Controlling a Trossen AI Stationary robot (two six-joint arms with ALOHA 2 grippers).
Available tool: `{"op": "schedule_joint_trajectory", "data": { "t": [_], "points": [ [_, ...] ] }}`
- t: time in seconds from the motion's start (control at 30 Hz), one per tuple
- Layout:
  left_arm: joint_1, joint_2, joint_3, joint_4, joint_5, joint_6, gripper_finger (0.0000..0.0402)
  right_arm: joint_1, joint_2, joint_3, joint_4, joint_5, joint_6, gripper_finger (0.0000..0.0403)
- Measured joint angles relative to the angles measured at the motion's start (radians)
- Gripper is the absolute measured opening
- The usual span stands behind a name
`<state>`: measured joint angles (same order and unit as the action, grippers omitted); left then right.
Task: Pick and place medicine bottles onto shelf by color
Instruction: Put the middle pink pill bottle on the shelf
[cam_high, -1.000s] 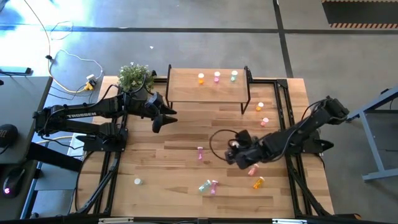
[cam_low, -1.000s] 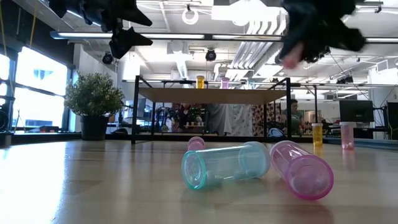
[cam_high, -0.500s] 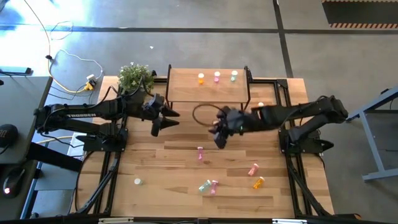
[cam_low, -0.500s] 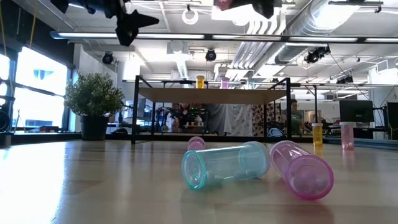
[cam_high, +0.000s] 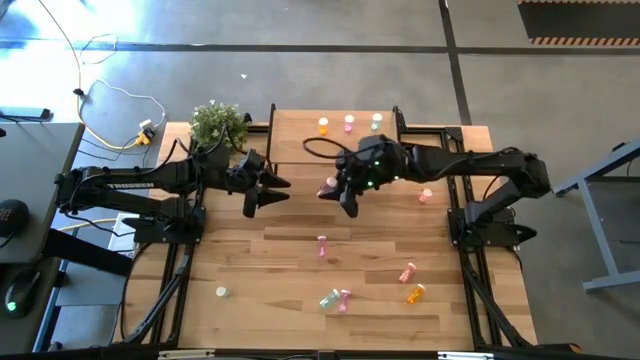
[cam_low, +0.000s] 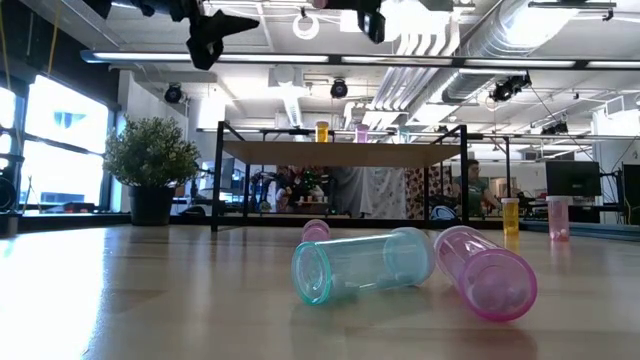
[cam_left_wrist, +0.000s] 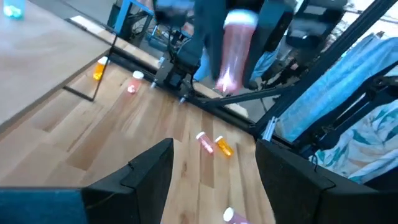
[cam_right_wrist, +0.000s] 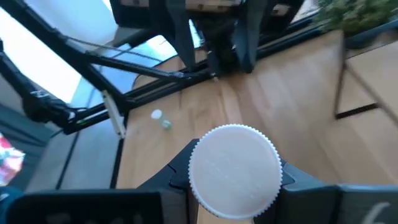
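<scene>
from above, the right gripper (cam_high: 338, 195) hung over the front edge of the shelf (cam_high: 300, 150), its fingers pinched on a pink bottle (cam_high: 328, 187). three bottles, orange (cam_high: 323, 126), pink (cam_high: 349, 123) and green (cam_high: 376, 122), stood in a row at the shelf's back edge. the left gripper (cam_high: 262, 192) waited beside the shelf's left end, fingers spread and holding nothing. more bottles lay on the table (cam_high: 250, 280) in front. in the low view, a green bottle (cam_low: 362, 265) and a pink one (cam_low: 486, 273) lay on their sides, touching, with the shelf (cam_low: 340, 154) behind. in the left wrist view, its spread fingers (cam_left_wrist: 144, 171) framed the held pink bottle (cam_left_wrist: 234, 50), upright in the right gripper. in the right wrist view, a white cap (cam_right_wrist: 234, 170) sat clamped between the fingers (cam_right_wrist: 180, 173).
</scene>
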<state>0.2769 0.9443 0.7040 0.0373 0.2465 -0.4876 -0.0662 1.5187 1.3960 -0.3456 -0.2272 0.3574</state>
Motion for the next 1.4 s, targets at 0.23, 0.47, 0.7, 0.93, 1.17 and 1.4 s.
{"op": "schedule_joint_trajectory", "data": {
  "t": [0.23, 0.47, 0.7, 0.93, 1.17, 1.4],
  "points": [
    [-0.031, 0.016, 0.0, 0.031, -0.054, -0.003, 0.0217, 0.019, 0.109, 0.0, 0.21, -0.073, 0.045, 0.0083],
    [-0.06, 0.039, 0.0, 0.004, -0.047, 0.0, 0.0217, 0.023, 0.128, 0.0, 0.266, -0.055, 0.074, 0.0083],
    [-0.085, 0.071, 0.0, 0.04, -0.048, -0.004, 0.0216, 0.021, 0.128, 0.0, 0.266, -0.051, 0.088, 0.0083],
    [-0.11, 0.094, 0.0, 0.06, -0.049, 0.027, 0.0184, 0.021, 0.128, 0.0, 0.26, -0.05, 0.09, 0.0083],
    [-0.115, 0.092, 0.0, 0.098, -0.076, 0.073, 0.0105, 0.021, 0.128, 0.0, 0.21, -0.049, 0.098, 0.0083],
    [-0.115, 0.092, 0.0, 0.096, -0.071, 0.08, 0.0027, 0.02, 0.128, 0.0, 0.199, -0.049, 0.115, 0.0083]
  ]
}}
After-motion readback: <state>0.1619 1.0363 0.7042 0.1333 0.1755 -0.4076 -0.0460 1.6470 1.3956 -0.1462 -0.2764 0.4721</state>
